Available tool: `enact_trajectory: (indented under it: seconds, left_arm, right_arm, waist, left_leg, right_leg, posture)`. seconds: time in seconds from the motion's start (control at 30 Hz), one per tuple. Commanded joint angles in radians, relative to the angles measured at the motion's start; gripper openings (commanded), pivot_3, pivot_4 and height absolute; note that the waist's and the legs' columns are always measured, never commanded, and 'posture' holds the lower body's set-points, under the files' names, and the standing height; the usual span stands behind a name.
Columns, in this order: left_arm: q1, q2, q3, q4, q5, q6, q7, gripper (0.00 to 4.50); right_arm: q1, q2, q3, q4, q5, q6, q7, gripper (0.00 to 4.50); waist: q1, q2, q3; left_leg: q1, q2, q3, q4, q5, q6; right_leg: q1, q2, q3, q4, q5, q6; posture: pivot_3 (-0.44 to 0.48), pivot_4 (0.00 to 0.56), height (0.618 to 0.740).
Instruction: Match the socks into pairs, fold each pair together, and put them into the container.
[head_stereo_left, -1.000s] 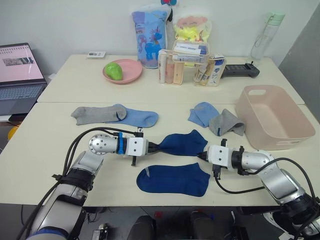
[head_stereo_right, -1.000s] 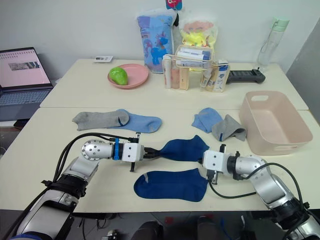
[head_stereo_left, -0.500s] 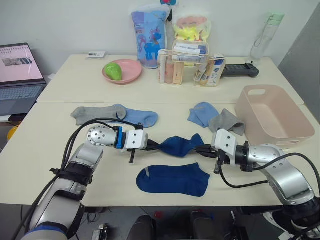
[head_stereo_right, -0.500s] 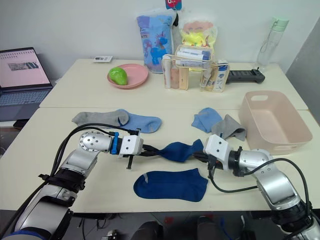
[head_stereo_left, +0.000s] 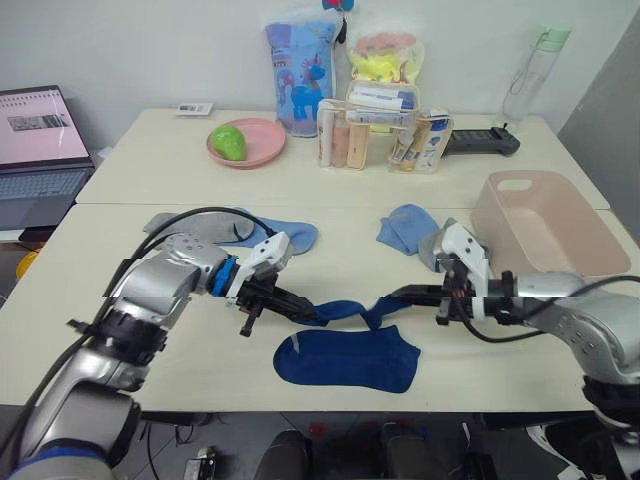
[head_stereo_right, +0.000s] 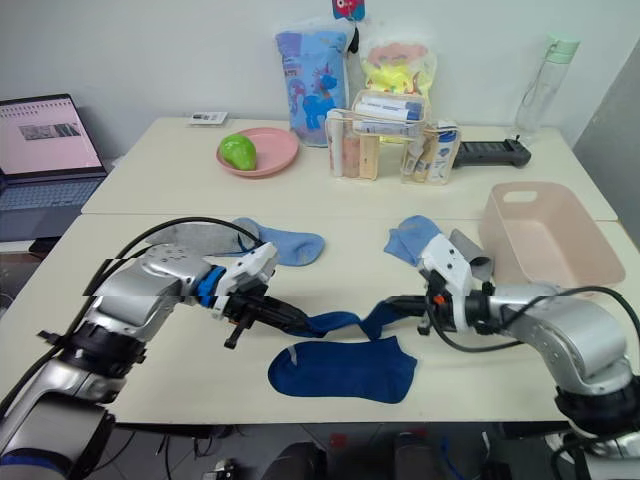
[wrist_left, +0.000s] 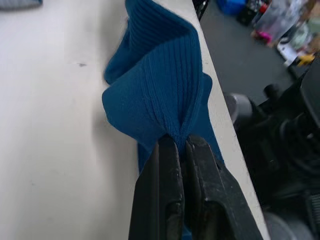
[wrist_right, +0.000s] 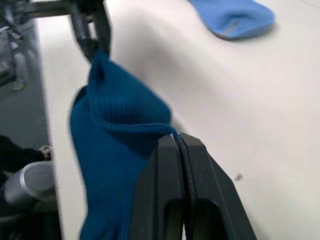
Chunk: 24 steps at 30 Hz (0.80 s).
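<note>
Sagging between both grippers, one navy sock (head_stereo_left: 345, 311) hangs — seemingly just clear — over its flat mate (head_stereo_left: 347, 359); left gripper (head_stereo_left: 296, 305) and right gripper (head_stereo_left: 404, 295) each pinch an end.

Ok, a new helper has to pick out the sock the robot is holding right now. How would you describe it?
On the near table, look between the left gripper and the right gripper. The navy sock is pinched at each end and sags between them, above its flat mate. It is the one sock off the tabletop.
</note>
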Motion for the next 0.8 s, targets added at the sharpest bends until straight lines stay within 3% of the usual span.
enact_trajectory:
  seconds: [0.03,0.3,0.4,0.47,0.6,0.77,0.8]
  left_arm:
    - [-0.065,-0.049,-0.035,0.169,0.066,-0.009,-0.001,0.0]
    - [-0.229,-0.187,-0.019,0.523,0.194,-0.185,0.046,0.0]
    - [-0.271,-0.207,0.005,0.595,0.196,-0.196,0.024,0.0]
    - [-0.308,-0.22,0.026,0.653,0.197,-0.175,0.036,0.0]
    - [-0.331,-0.226,0.063,0.697,0.218,-0.241,0.082,1.09]
    - [-0.319,-0.178,0.185,0.58,0.143,-0.121,0.098,2.58]
    - [-0.304,-0.163,0.206,0.544,0.13,-0.089,0.104,2.85]
  right_arm:
    - [-0.049,0.022,0.055,0.081,-0.055,-0.009,-0.046,0.03]
    - [-0.162,0.076,0.145,0.299,-0.213,-0.148,-0.089,0.03]
    - [-0.165,0.072,0.154,0.302,-0.236,-0.18,-0.072,0.66]
    - [-0.162,0.073,0.152,0.303,-0.266,-0.226,-0.08,1.33]
    - [-0.147,0.076,0.12,0.276,-0.294,-0.28,-0.099,2.77]
    - [-0.078,0.053,0.048,0.149,-0.289,-0.281,-0.127,4.47]
    - [-0.058,0.058,0.027,0.124,-0.283,-0.272,-0.141,4.5]
  waist:
    - [0.0,0.0,0.0]
    - [0.0,0.0,0.0]
    - [-0.004,0.0,0.0]
    - [-0.008,0.0,0.0]
    - [-0.013,0.0,0.0]
    - [-0.016,0.0,0.0]
    - [-0.017,0.0,0.0]
  left_leg:
    - [0.0,0.0,0.0,0.0,0.0,0.0]
    - [-0.005,0.0,0.003,0.001,0.001,-0.002]
    - [-0.014,0.0,0.005,0.003,0.002,-0.004]
    - [-0.017,0.001,0.005,0.004,0.003,-0.005]
    - [-0.019,0.001,0.004,0.007,0.003,-0.005]
    - [-0.02,0.001,0.003,0.009,0.003,-0.005]
    - [-0.02,0.001,0.002,0.009,0.003,-0.005]
  right_leg:
    - [0.0,0.0,0.0,0.0,0.0,0.0]
    - [-0.008,-0.002,0.002,0.003,0.0,0.0]
    - [-0.018,-0.002,0.004,0.007,0.0,0.0]
    - [-0.021,-0.002,0.003,0.008,0.0,0.0]
    - [-0.022,-0.002,0.003,0.01,0.0,0.0]
    - [-0.022,-0.002,0.002,0.01,0.0,0.0]
    - [-0.022,-0.002,0.002,0.01,0.0,0.0]
  posture:
    - [0.0,0.15,0.703]
    - [0.0,0.15,0.703]
    - [0.0,0.15,0.703]
    - [0.0,0.15,0.703]
    - [0.0,0.15,0.703]
    - [0.0,0.15,0.703]
    - [0.0,0.15,0.703]
